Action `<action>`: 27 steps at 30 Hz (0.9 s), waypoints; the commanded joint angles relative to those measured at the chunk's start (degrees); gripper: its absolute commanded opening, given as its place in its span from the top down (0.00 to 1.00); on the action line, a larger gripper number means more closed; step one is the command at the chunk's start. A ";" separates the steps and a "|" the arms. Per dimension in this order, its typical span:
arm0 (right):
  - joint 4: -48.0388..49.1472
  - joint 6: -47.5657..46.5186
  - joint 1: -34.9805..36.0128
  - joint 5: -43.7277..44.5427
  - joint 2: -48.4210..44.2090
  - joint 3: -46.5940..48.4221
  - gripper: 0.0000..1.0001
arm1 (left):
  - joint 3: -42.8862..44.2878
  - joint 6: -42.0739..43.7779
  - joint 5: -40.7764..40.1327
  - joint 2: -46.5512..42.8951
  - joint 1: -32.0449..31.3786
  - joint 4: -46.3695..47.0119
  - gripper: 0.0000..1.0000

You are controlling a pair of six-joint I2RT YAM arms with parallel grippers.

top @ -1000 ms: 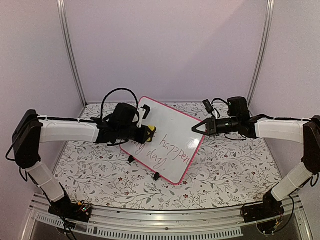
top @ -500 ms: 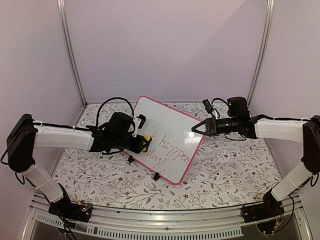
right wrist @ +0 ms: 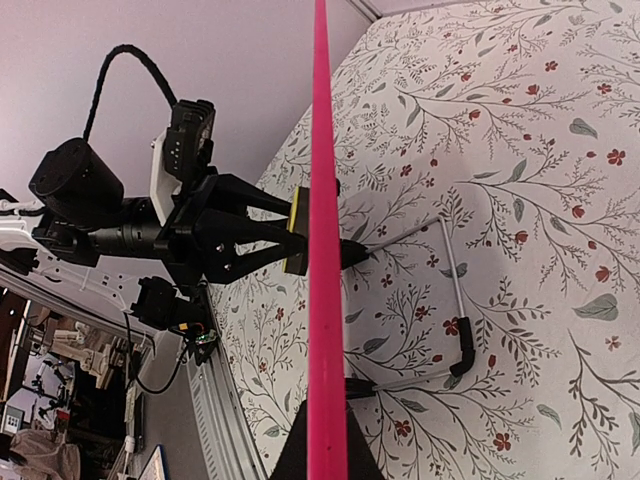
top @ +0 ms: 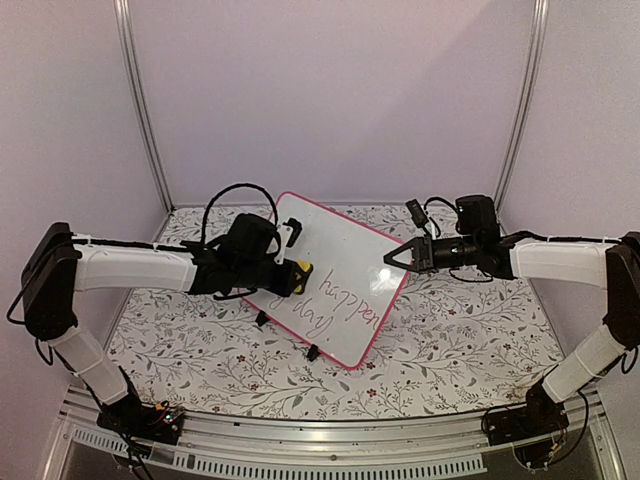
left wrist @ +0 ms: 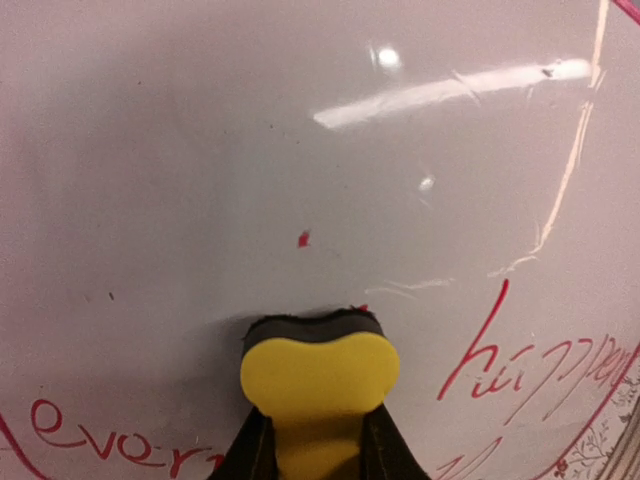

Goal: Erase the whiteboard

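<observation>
We are logging: left end effector (top: 291,278) clenching yellow eraser (left wrist: 318,378) against the whiteboard (top: 345,245); right end effector (top: 390,258) gripping its edge.

The worktop (top: 450,335) is covered by a white cloth printed with grey-green sprigs and small red flowers. A plain pale lilac back wall (top: 330,90) rises behind it, with like walls at either side. A slim metal post stands in the back left corner (top: 140,100) and another in the back right corner (top: 522,100). A ribbed aluminium rail (top: 330,437) runs along the near edge. In the right wrist view, blurred room clutter (right wrist: 50,430) shows beyond that rail.
</observation>
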 commanded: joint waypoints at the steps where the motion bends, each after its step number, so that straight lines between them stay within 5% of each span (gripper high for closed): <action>1: -9.65 -5.42 4.02 0.73 3.94 -3.94 1.00 | -1.55 -0.08 -0.50 0.25 -1.10 -0.22 1.00; 13: -10.02 -5.63 4.02 0.97 3.81 -3.68 1.00 | -7.90 -1.54 -2.10 -5.70 -1.26 -0.96 1.00; 27: -11.12 -5.86 4.03 1.06 3.37 -3.15 1.00 | 7.20 5.80 -6.67 3.52 -0.67 -0.26 1.00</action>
